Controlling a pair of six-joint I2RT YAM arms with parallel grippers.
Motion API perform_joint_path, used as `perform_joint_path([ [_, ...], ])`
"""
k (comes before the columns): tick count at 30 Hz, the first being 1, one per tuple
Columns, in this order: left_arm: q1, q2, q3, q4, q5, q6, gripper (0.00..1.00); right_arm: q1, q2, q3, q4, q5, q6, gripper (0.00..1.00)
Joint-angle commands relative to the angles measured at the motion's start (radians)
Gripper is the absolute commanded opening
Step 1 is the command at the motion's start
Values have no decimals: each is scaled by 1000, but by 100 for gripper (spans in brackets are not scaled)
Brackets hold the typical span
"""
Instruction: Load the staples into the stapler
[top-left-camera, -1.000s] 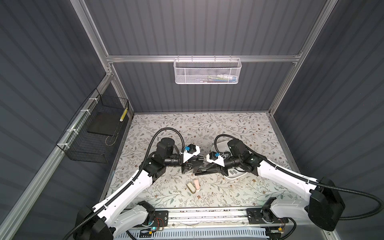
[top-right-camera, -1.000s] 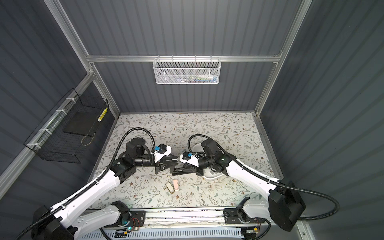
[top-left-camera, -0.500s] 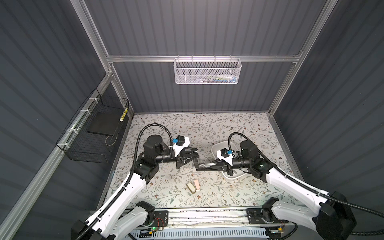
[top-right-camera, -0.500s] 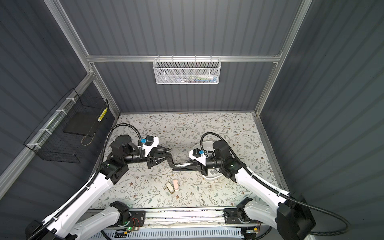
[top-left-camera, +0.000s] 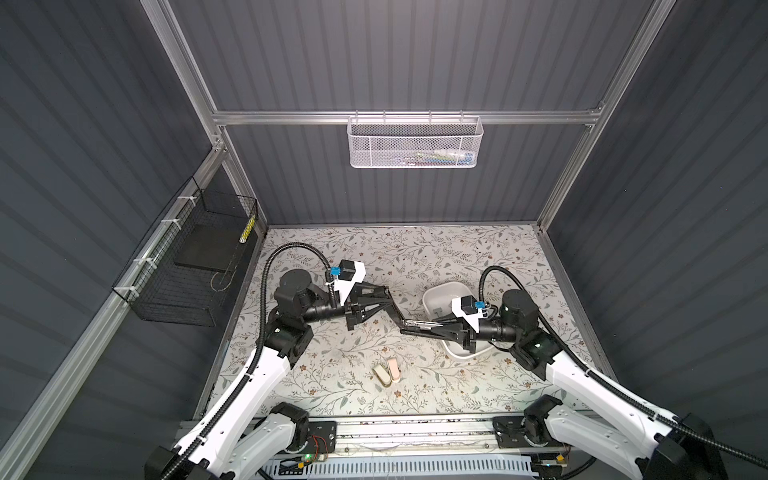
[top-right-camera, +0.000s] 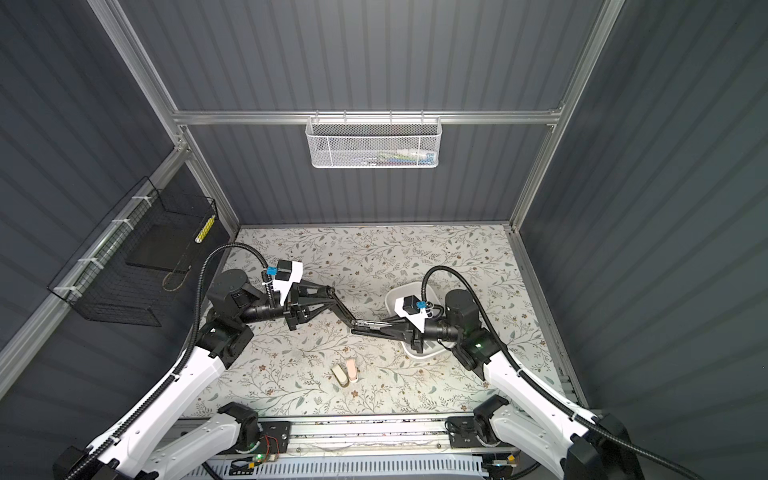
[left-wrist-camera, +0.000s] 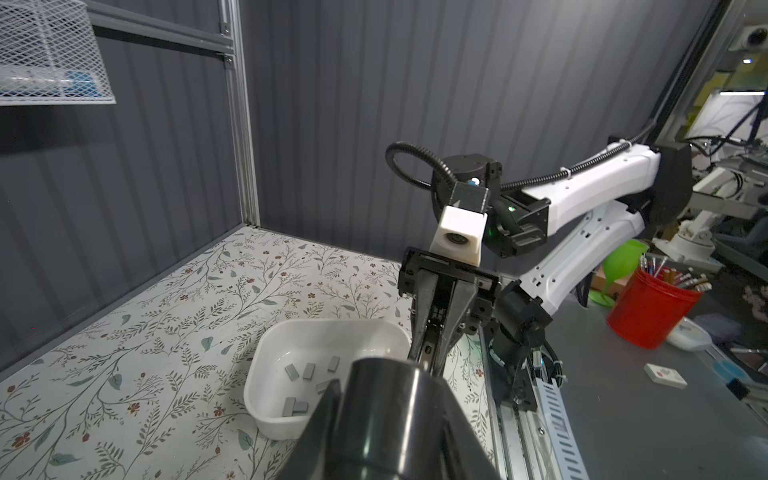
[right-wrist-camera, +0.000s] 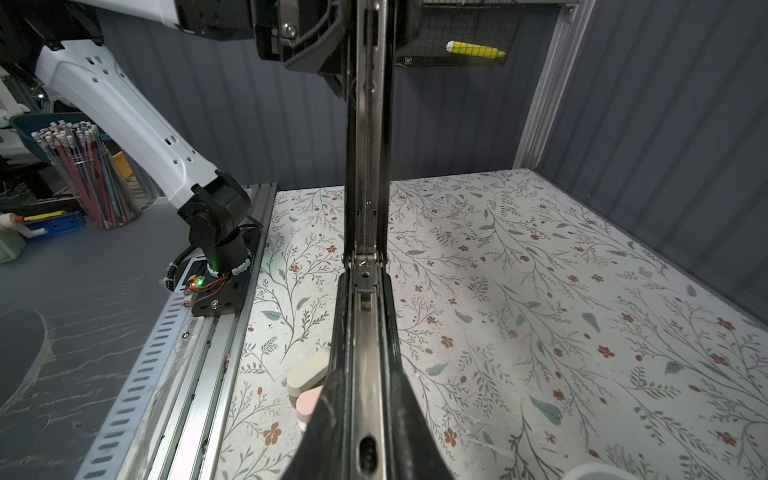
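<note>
Shift: Both arms have drawn apart since a second ago, and the stapler (top-left-camera: 409, 325) has swung open between them, at the centre of both top views.
Left arm: the left gripper (top-left-camera: 390, 296) is pinched on the stapler's black lid half, which slants from the hinge toward the upper left of a top view.
Right arm: the right gripper (top-left-camera: 434, 328) is clamped on the base half (its metal channel (right-wrist-camera: 368, 353) runs up the middle of the right wrist view).
Tray: the staples (left-wrist-camera: 308, 371) lie loose as small grey strips in the white tray (top-left-camera: 446, 284), right of centre in both top views, partly under the right wrist.
Tabletop: a beige piece (top-left-camera: 382, 374) and a pink piece (top-left-camera: 393, 369) sit side by side on the floral table (top-left-camera: 457, 249), lower centre, apart from the stapler.
</note>
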Motion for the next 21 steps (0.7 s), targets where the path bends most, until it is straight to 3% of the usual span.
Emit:
perform_joint_path([
  [1,66,-14,-53,183,-227,-108,8,-30,-66,-43,93,199,87,0],
  [6,65,-1,-88,266,-175,-129,10,-31,-78,-19,95,295,204,0],
  [10,65,29,-76,317,-104,-177,22,-28,-76,18,88,231,265,0],
  [13,65,63,-65,334,-99,-216,43,-27,-84,0,155,137,293,0],
  [16,66,83,-62,300,-161,-244,63,-26,-92,15,129,117,302,0],
  [19,65,71,-52,176,-276,-191,75,-21,-122,8,115,172,289,0],
  [21,65,37,-62,119,-414,-184,90,-12,-152,-17,134,254,294,0],
])
